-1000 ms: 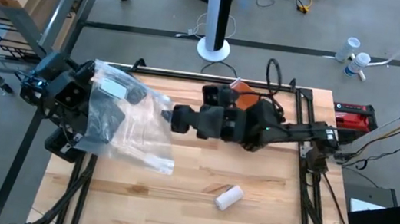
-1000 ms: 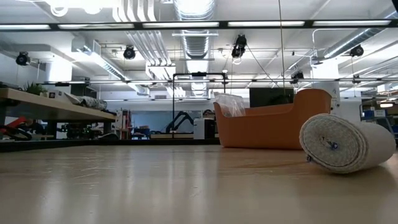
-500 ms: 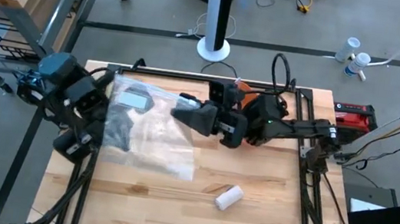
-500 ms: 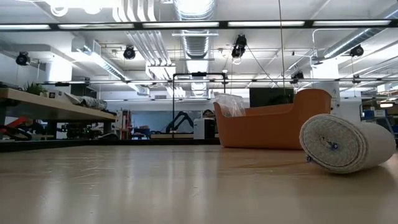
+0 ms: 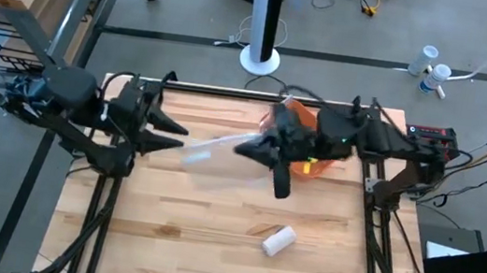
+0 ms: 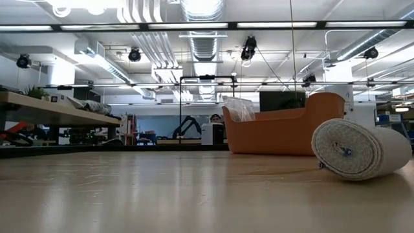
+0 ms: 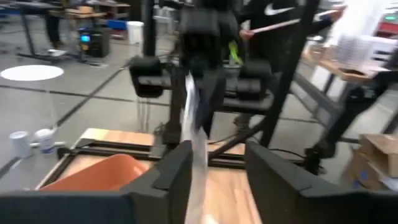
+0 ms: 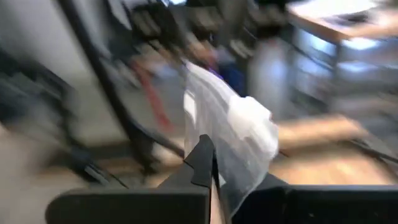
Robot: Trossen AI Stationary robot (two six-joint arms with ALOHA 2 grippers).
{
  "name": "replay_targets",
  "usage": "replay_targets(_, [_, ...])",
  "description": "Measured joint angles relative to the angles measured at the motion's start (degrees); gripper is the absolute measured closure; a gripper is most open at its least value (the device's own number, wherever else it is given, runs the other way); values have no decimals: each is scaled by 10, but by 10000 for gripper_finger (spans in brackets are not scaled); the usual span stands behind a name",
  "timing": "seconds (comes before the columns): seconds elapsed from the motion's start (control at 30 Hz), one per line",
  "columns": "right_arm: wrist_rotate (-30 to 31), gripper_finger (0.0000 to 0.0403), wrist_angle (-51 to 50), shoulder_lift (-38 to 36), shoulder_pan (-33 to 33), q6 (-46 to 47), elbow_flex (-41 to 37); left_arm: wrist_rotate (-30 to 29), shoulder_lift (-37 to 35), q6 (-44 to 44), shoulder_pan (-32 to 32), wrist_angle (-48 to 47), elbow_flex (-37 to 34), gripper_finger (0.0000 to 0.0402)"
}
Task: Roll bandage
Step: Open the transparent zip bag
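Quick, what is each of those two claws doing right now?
Left gripper: fingers apart, the clear plastic bag between them; whether it grips cannot be told.
Right gripper: shut on the clear plastic bag.

The table [image 5: 213,227] is of pale wood in long strips, smooth with a soft shine. The rolled bandage [image 6: 359,149] is white woven cloth, matt and a little rough. The bag [image 8: 227,134] is thin clear plastic, glossy and creased. The bin [image 6: 281,133] looks like smooth orange plastic. Both arms are dark and matt.
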Motion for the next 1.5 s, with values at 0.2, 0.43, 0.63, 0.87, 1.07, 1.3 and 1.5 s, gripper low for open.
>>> replay_targets(0.2, [67, 403, -137, 1, 7, -35, -3, -18, 54, 31, 4, 41, 0, 217])
replay_targets(0.43, [63, 403, -142, 13, 14, -51, -6, -17, 130, 52, 17, 74, 0, 193])
replay_targets(0.63, [64, 403, -148, 13, 38, -105, -5, -10, 155, 59, 28, 76, 0, 202])
replay_targets(0.87, [64, 403, -149, 13, 62, -133, 7, 17, 161, 109, 29, 86, 0, 216])
replay_targets(1.07, [66, 403, -171, 13, 76, -234, 29, 63, 161, 111, 29, 159, 1, 208])
replay_targets(1.3, [69, 403, -189, 12, 78, -265, 64, 63, 174, 118, 29, 174, 1, 188])
replay_targets(1.5, [69, 403, -188, 11, 78, -265, 80, 63, 190, 117, 29, 196, 1, 197])
